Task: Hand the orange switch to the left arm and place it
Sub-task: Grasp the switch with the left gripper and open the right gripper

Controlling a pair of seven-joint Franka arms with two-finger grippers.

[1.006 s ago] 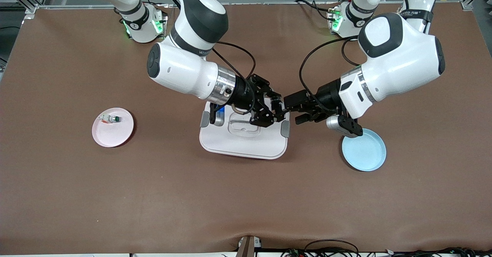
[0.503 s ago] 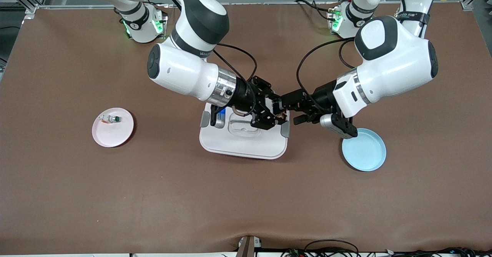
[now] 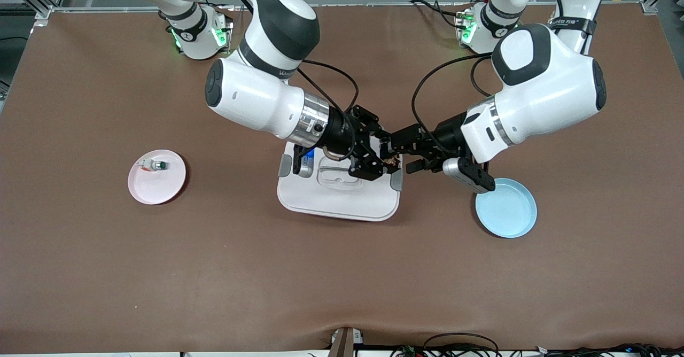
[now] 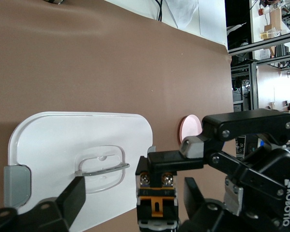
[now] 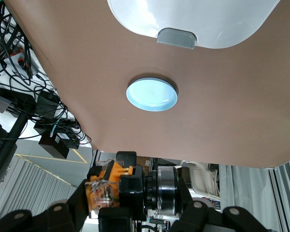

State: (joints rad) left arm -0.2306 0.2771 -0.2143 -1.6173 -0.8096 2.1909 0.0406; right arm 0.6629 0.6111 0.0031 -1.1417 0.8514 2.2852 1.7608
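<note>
Brown worktop [image 3: 342, 271] is seen carrying everything. Two large white arms with black joints are reached in from the bases and meet above the large white rounded-rectangular plastic box [image 3: 336, 199] with grey side latches and a recessed clear lid handle, set mid-worktop.

Right arm [image 3: 251, 98] is angled down over the box; left arm [image 3: 539, 95] is angled in from its own end of the worktop, over the gap between the box and the round light-blue plate [image 3: 506, 208].

Right gripper [image 3: 380, 156] is held over the box edge toward the left arm's end, fingers clamped on the orange switch [image 3: 393, 160], a tiny black cylindrical push-button part with an orange band. In the right wrist view the switch [image 5: 111, 186] is seen gripped, orange body and clear block showing, blue plate [image 5: 151, 94] and box latch below.

Left gripper [image 3: 402, 154] is set tip to tip with the right gripper over the same box edge, fingers spread either side of the switch [image 4: 157, 203]; contact with it cannot be confirmed. One finger [image 4: 69, 203] is seen over the box lid [image 4: 82, 150].

Round pink plate [image 3: 157, 177] is placed toward the right arm's end, well apart from the box, with a small white part with a green button [image 3: 153, 165] on it.
</note>
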